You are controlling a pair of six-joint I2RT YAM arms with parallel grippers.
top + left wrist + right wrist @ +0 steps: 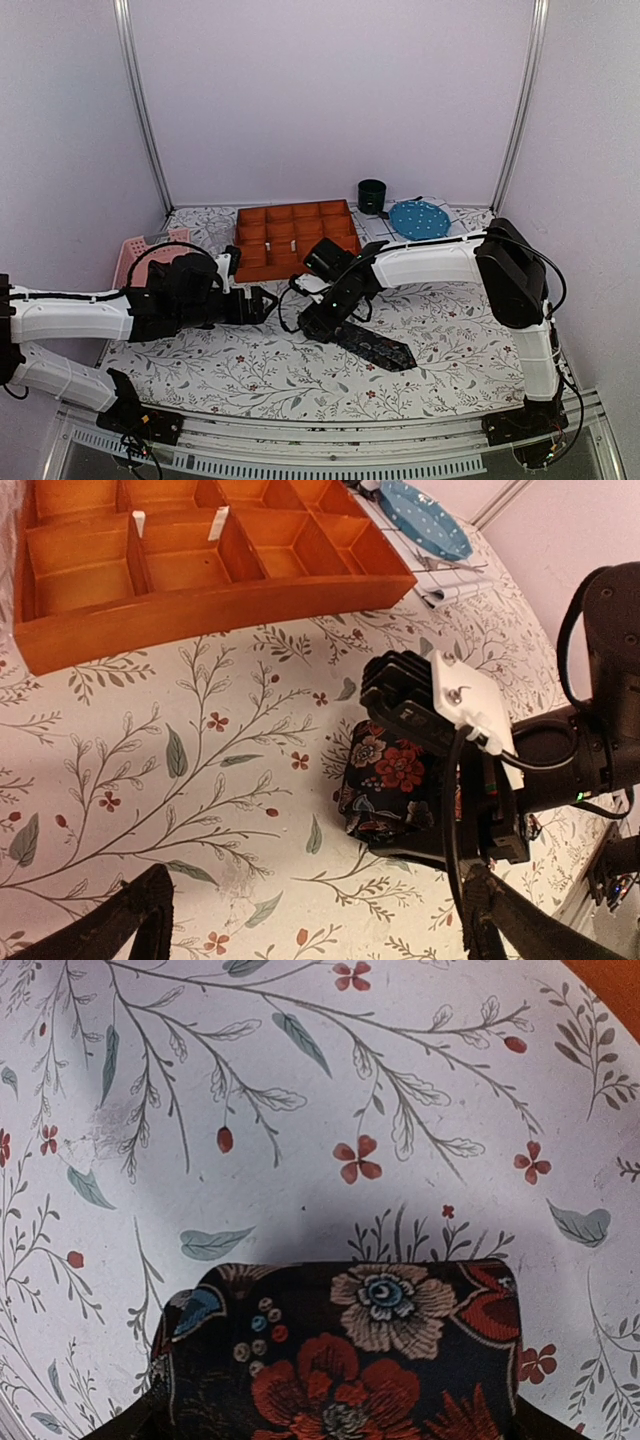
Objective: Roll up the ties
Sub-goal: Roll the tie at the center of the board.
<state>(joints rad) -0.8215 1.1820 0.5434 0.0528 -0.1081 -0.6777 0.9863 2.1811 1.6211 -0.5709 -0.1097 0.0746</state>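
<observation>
Closest, along the table's near edge: both arm bases, side by side.

Just beyond, right of centre on the floral tablecloth [250, 372]: the tie [378, 347]. Lies flat, slanting across the cloth, pointed end toward the near right, other end up-left under the right gripper [322, 325]. Dark fabric; up close, shows large red and cream blossoms.

Right gripper: reaches in from the right side on a bent white arm and comes down over the tie's bundled end. In the left wrist view, sits right on top of a thick, doubled-over lump of the fabric. In the right wrist view, fills the gap between the jaws with tie, cloth edge to cloth edge. Jaws fairly wide, one on either side of the bundle; cannot tell whether pinching or only bracketing it.

Left gripper [262, 304]: hangs well above the table just left of the right gripper, aimed at it. Fingers [140, 920] spread wide, with only bare tablecloth between them, well short of the tie.

Farther back, centre: an orange wooden tray [290, 270] with many compartments. Left of it, a pink basket [140, 255].

Farthest, by the back wall: a dark green cup [372, 195] and, just right of it, a blue dotted plate [418, 218].
</observation>
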